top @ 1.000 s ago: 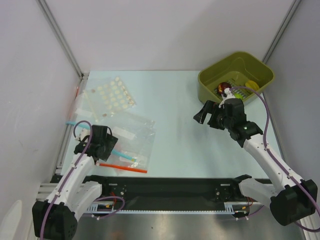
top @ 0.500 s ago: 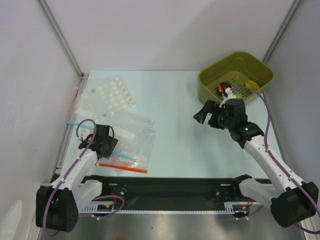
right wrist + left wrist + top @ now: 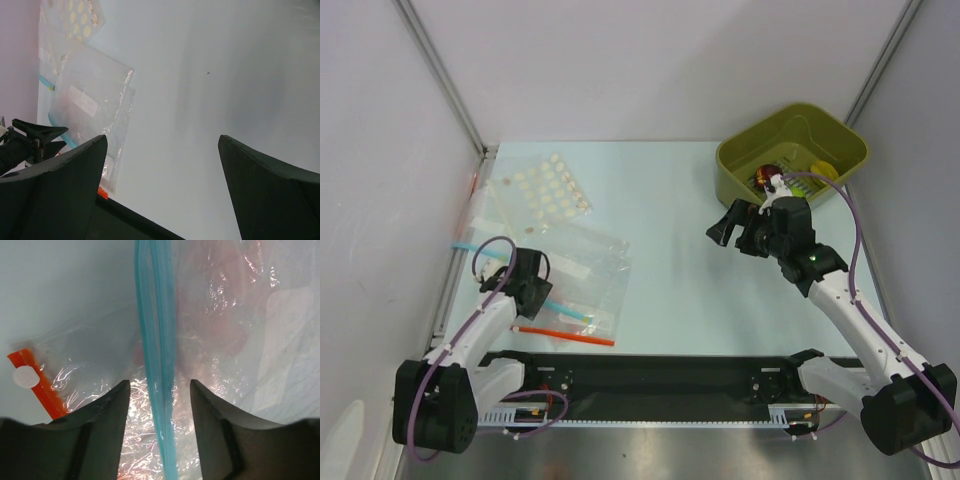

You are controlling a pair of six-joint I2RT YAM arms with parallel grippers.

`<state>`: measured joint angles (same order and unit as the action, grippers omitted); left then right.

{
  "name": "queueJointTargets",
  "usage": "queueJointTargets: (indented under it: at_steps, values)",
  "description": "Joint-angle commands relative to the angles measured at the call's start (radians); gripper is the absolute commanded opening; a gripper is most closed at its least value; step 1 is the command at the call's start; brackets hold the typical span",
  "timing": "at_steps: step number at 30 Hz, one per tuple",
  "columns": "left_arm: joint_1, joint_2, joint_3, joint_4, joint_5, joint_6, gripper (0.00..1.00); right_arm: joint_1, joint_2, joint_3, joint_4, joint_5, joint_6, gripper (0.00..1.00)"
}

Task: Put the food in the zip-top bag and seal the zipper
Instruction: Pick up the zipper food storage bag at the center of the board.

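Note:
The plain clear zip-top bag (image 3: 582,268) lies flat at the table's left. Its light blue zipper (image 3: 568,309) runs slantwise under my left gripper (image 3: 538,290). In the left wrist view the zipper (image 3: 156,330) runs straight between the open jaws of the left gripper (image 3: 159,385), touching neither finger. My right gripper (image 3: 730,228) is open and empty, above bare table near the green bin (image 3: 840,140). The dark red fruit (image 3: 766,174) and the yellow fruit (image 3: 825,170) lie in the bin. The green fruit is not clear to see.
A clear bag with white dots (image 3: 538,192) lies behind the plain bag. A red-orange strip (image 3: 565,336) of another bag lies at the front and also shows in the left wrist view (image 3: 42,385). The right wrist view shows the bags (image 3: 92,100) far left.
My left gripper has shifted slightly lower over the blue zipper and its arm has swung a little. The right arm has barely moved.

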<state>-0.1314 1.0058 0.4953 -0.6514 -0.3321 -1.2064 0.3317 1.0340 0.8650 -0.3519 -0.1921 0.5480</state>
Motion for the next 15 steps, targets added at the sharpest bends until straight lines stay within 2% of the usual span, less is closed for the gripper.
queueJointTargets:
  at_steps: [1, 2, 7, 8, 11, 15]
  values:
    - [0.012, 0.019, 0.038, 0.058, -0.034, 0.019, 0.54, -0.01, -0.015, 0.011, 0.042, -0.007, -0.016, 1.0]
    - [0.012, 0.027, 0.043, 0.065, -0.047, 0.025, 0.46, -0.01, -0.015, 0.019, 0.041, -0.01, -0.017, 1.0]
    - [0.013, 0.056, 0.094, 0.064, -0.076, 0.077, 0.23, -0.016, -0.015, 0.028, 0.031, -0.009, -0.026, 1.0]
    - [0.013, 0.054, 0.101, 0.064, -0.079, 0.087, 0.14, -0.016, -0.015, 0.026, 0.031, -0.01, -0.023, 1.0]
    - [0.013, 0.057, 0.146, 0.039, -0.085, 0.125, 0.0, -0.014, -0.018, 0.022, 0.037, -0.02, -0.02, 1.0]
    - [0.013, 0.057, 0.225, -0.019, -0.061, 0.176, 0.0, 0.003, -0.006, 0.02, 0.062, -0.064, -0.048, 1.0]
